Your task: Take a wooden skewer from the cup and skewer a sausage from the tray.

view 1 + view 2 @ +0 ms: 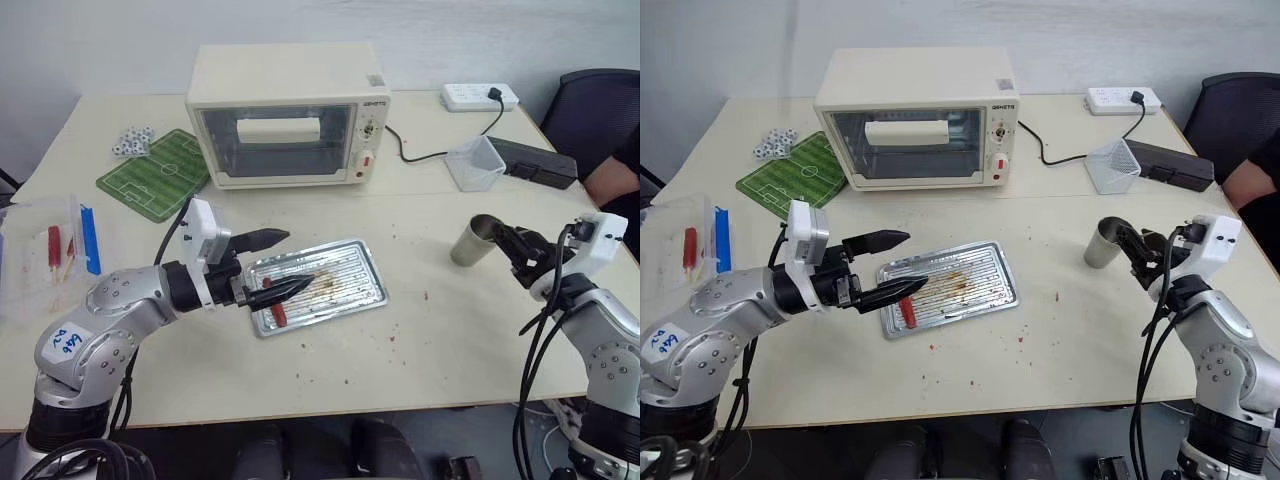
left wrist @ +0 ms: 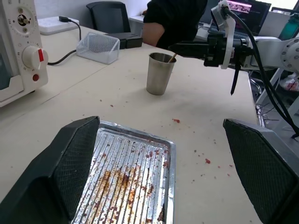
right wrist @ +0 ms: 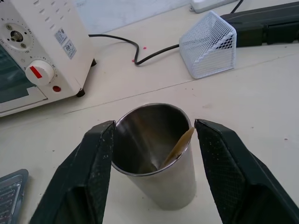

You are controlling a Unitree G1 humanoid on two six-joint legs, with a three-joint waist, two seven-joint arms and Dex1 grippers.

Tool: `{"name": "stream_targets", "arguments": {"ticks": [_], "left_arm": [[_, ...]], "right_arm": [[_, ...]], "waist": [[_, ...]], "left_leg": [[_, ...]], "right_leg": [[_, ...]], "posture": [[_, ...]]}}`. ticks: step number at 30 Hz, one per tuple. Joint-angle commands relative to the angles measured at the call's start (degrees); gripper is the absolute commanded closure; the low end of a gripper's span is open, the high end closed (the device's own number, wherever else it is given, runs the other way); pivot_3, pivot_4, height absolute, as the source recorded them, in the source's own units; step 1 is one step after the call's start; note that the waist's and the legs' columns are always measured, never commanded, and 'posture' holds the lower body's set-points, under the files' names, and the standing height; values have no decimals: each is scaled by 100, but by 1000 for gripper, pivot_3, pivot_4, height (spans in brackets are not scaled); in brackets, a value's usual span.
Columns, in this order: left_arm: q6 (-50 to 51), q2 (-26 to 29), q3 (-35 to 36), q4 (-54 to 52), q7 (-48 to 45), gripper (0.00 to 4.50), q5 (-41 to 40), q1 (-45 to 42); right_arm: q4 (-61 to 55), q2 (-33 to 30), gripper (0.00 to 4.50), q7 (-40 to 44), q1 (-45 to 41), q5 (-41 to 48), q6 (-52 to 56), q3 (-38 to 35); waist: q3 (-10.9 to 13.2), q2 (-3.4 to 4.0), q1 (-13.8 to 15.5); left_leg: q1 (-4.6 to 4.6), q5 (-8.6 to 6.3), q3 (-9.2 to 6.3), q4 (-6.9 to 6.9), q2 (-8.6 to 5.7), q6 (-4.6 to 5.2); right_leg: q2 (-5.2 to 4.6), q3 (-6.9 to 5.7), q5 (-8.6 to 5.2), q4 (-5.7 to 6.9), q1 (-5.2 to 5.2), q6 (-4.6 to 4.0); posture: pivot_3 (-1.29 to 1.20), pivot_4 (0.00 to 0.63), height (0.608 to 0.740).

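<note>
Wooden skewer leaning inside upright cup.

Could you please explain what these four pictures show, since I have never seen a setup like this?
This is a two-armed humanoid robot. Two pictures come from cameras in its head, looking down over a table; the other two come from a camera on each wrist, looking along that claw's black fingers. On the table lie a stained metal tray with a small red sausage, a steel cup holding a wooden skewer, a toaster oven, a green pitch mat and a wire basket. The left claw hangs open over the tray, holding nothing. The right claw is at the mouth of the cup, closing on the skewer.
</note>
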Motion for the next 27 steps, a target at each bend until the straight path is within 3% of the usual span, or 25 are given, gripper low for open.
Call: {"name": "stream_targets", "arguments": {"ticks": [1,4,10,19,27], "left_arm": [[-121,-46,1,-21,17,0,52,-118],[-122,-79,-22,-14,25,0,86,-161],[-83,-142,-40,30,65,0,83,-306],[-154,-256,-188,126,30,0,171,-453],[-311,-353,-399,225,-141,0,330,-579]], "right_arm": [[-32,1,1795,3,-85,29,-214,-57],[8,14,2541,-27,-140,77,-263,-82],[-37,-32,4467,-55,-179,165,-244,-101],[-285,-391,4467,-258,-623,501,22,-192],[-526,-1986,4467,-129,-1378,1420,1409,-335]], "waist": [[0,0,2],[0,0,0],[0,0,1],[4,6,1],[12,19,11]], "left_leg": [[0,0,0,0,0,0],[0,0,0,0,0,0],[0,0,0,0,0,0],[-2,0,1,-1,1,0],[-4,0,4,1,2,2]], "right_leg": [[0,0,0,-1,0,0],[0,0,0,-1,0,0],[0,0,0,-1,0,0],[0,0,0,2,-2,0],[1,1,1,-6,-5,1]], "posture": [[0,150,740],[0,150,740],[0,150,740],[0,150,740],[0,150,740]]}}
